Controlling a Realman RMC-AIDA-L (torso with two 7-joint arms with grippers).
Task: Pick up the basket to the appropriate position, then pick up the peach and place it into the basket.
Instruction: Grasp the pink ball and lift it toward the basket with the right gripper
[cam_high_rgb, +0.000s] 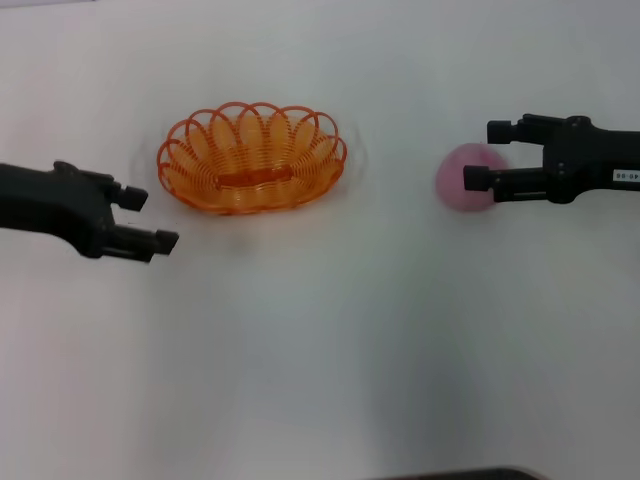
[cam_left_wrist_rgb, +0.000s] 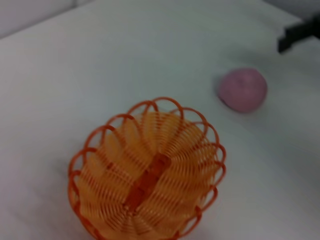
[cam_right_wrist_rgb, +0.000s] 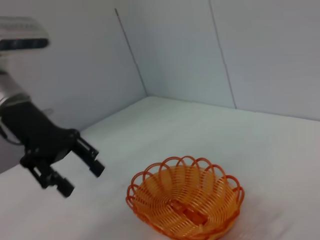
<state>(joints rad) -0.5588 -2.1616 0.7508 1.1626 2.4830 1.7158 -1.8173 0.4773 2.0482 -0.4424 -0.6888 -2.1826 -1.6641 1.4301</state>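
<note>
The basket (cam_high_rgb: 252, 158), an oval orange wire bowl with a looped scalloped rim, sits on the white table (cam_high_rgb: 320, 350) at about 11 o'clock. The round pink peach (cam_high_rgb: 470, 178) lies at 2 o'clock, well apart. The right gripper (cam_high_rgb: 487, 155) is spread wide above the peach. The left gripper (cam_high_rgb: 148, 218) gapes wide at the basket's 8 o'clock, holding nothing.

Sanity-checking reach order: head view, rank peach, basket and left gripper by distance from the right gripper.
1. peach: right side, directly at the open right gripper, below its fingers.
2. basket: left of centre on the table.
3. left gripper: far left, open, beyond the basket.
</note>
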